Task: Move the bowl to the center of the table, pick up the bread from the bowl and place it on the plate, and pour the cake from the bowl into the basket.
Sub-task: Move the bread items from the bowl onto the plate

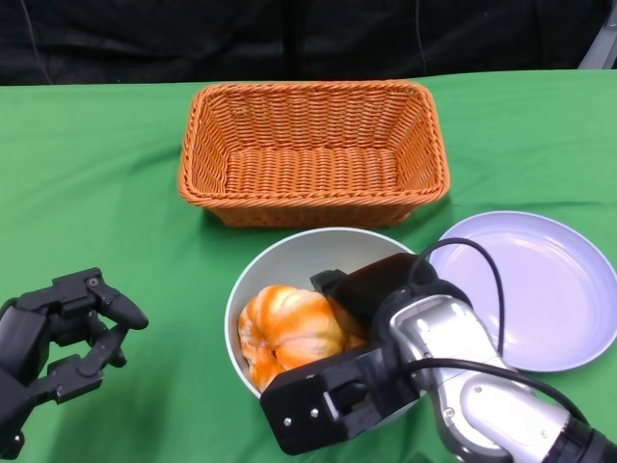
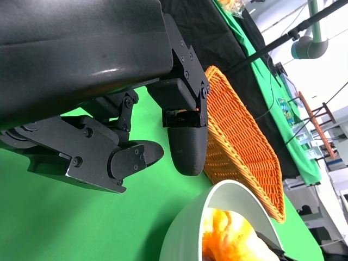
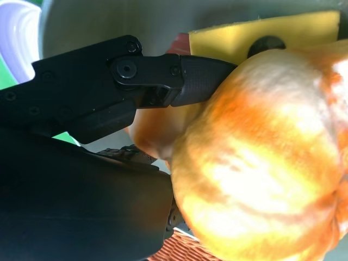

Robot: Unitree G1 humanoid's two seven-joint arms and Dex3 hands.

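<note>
While the right robot hand [image 1: 333, 400] reaches for the orange-glazed round bread [image 1: 289, 333] inside the pale grey bowl [image 1: 289, 253] near the green worktop's [image 1: 96, 174] front edge, the left robot hand [image 1: 67, 338] hovers empty, fingers apart.

Behind sits the orange wicker basket [image 1: 313, 149]; the lilac plate [image 1: 549, 289] lies right.

The right hand [image 3: 109, 141] fills the near side of the view as a broad black shell, and one of its fingers [image 3: 201, 79] reaches out so that its tip presses against the orange-and-white bread [image 3: 261, 163]. Beyond the bread lies a flat yellow piece of cake [image 3: 244, 38], its far side against the grey inner wall of the bowl [image 3: 109, 22]. A sliver of lilac plate [image 3: 19, 38] shows at one corner, a bit of orange wicker basket [image 3: 182, 251] at the edge, and green table [image 3: 6, 76] cloth between.
</note>
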